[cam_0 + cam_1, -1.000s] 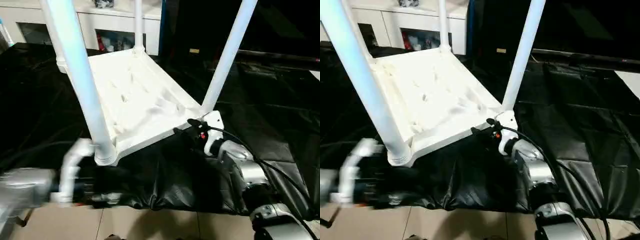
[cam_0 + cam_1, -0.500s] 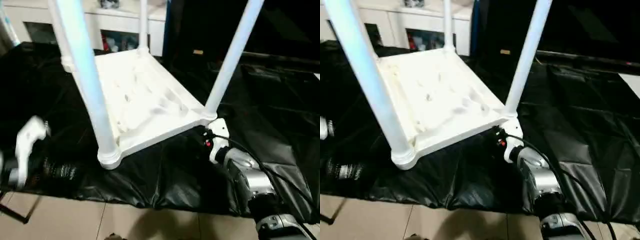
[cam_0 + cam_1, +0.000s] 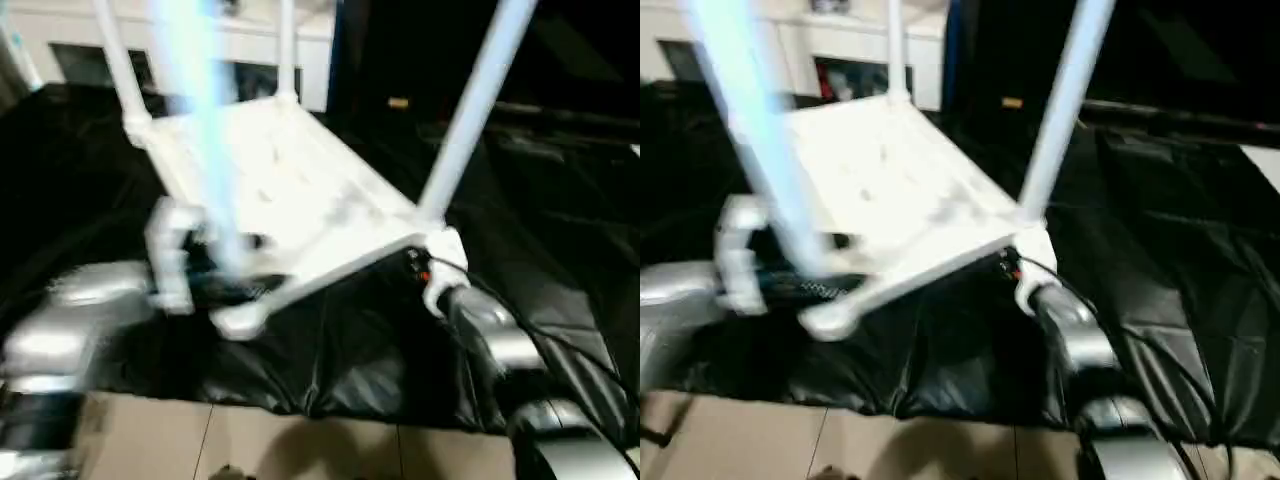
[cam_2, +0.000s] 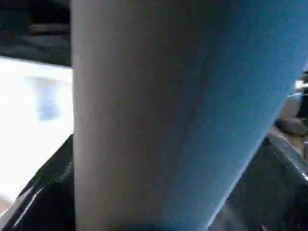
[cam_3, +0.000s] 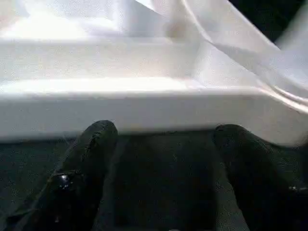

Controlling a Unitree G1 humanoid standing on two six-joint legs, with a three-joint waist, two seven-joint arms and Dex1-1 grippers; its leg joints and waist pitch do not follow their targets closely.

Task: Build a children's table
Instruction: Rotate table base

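The white children's table point(image 3: 290, 190) lies upside down on a black sheet, its legs pointing up. My left gripper point(image 3: 222, 278) is right at the base of the near-left leg point(image 3: 205, 150); that leg point(image 4: 159, 115) is very close in the left wrist view. My right gripper point(image 3: 415, 262) sits at the near-right corner, below the near-right leg point(image 3: 470, 120). In the right wrist view it point(image 5: 163, 132) is open, its black fingers point(image 5: 96, 139) spread just under the top's rim point(image 5: 144, 110) with nothing between them.
The black sheet point(image 3: 350, 340) covers the work surface and ends at the near edge, where beige floor tiles point(image 3: 250, 450) begin. A white cabinet point(image 3: 60, 40) stands behind the table at the back left.
My left arm has swung in from the far left to the near-left leg. The right gripper has stayed at the near-right corner.
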